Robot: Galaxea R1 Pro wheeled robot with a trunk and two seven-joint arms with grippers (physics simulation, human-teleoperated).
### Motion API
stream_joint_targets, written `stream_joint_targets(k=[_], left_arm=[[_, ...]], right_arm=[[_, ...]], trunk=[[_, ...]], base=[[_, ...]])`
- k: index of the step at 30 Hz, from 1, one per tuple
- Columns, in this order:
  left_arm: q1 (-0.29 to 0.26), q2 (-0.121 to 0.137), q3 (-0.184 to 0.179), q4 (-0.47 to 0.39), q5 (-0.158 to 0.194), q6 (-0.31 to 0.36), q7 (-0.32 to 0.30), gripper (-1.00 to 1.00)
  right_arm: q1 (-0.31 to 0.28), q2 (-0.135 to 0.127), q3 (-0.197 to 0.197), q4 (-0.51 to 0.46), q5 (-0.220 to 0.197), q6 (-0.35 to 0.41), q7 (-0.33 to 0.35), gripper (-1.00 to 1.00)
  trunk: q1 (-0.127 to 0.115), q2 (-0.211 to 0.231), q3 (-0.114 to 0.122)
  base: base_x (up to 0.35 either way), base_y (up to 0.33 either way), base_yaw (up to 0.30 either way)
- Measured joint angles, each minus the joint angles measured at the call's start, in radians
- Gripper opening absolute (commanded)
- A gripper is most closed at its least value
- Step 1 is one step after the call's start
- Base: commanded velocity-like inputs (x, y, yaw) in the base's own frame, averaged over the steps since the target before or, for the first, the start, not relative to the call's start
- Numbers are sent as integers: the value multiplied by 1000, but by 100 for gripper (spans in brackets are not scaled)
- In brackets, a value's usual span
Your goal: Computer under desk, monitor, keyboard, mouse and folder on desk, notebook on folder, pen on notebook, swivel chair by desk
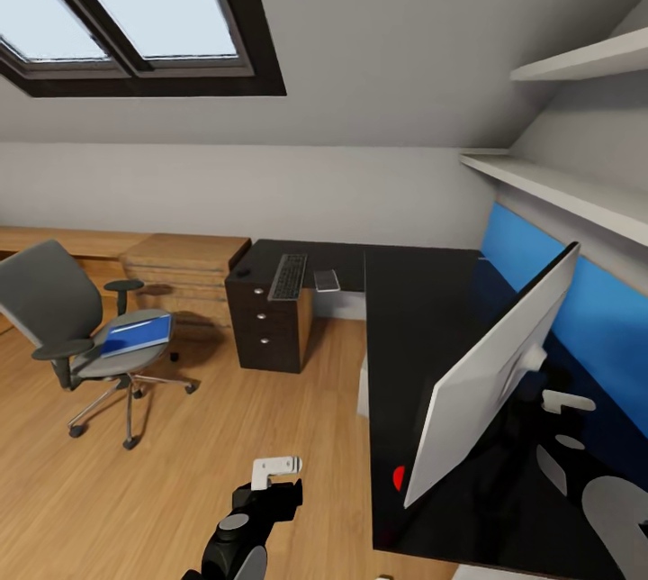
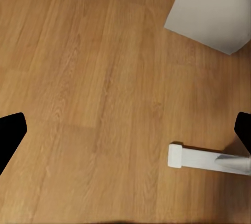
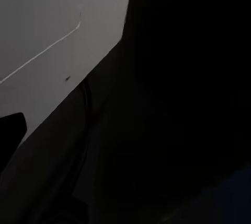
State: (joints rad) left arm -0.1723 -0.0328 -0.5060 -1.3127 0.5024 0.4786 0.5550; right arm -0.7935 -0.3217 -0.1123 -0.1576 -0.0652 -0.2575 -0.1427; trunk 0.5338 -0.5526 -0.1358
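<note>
Head view: one long L-shaped desk [image 1: 432,310] with a black top runs along a bright blue back panel [image 1: 576,292]. One monitor [image 1: 490,377] stands on the near stretch of the desk, tilted, its pale grey back turned to the camera. At the far end of the desk, above a stack of three black drawers [image 1: 265,319] with round silver knobs, lies one slim dark keyboard [image 1: 288,276]. Just beside it lies a small flat grey rectangle, the notebook [image 1: 327,280], and near the far left corner sits one small dark mouse [image 1: 243,273]. One grey swivel chair [image 1: 76,337] with black armrests and a chrome star base stands on the wood floor [image 1: 225,436], well apart from the desk, with one flat bright blue folder [image 1: 139,334] lying on its seat. A light wood dresser [image 1: 184,269] stands behind the chair against the wall. The left gripper [image 1: 274,467] hangs low over the floor beside the desk.

Left wrist view: the two black fingertips [image 2: 11,130] stand wide apart at the picture's sides, nothing between them, with floor below. One corner of the white boxy computer [image 2: 214,10] rests on the floor.

Right wrist view: a pale grey panel [image 3: 47,31] is close up beside a dark surface. One dark fingertip [image 3: 10,130] shows at the edge; I cannot tell how the right gripper's jaws stand.
</note>
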Motion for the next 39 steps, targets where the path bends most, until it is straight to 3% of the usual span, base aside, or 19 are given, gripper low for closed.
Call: stream_joint_targets(k=[8,9,39], left_arm=[[0,-1,0,1,1,0,0,100],[0,-1,0,1,1,0,0,100],[0,0,0,1,-1,1,0,100]], right_arm=[[0,-1,-2,0,-1,0,0,100],[0,-2,-3,0,-1,0,0,-100],[0,-1,-7,-8,5,9,4,-100]], trunk=[[0,0,0],[0,0,0],[0,0,0]], base=[[24,-9,0],[1,-1,0],[0,0,0]])
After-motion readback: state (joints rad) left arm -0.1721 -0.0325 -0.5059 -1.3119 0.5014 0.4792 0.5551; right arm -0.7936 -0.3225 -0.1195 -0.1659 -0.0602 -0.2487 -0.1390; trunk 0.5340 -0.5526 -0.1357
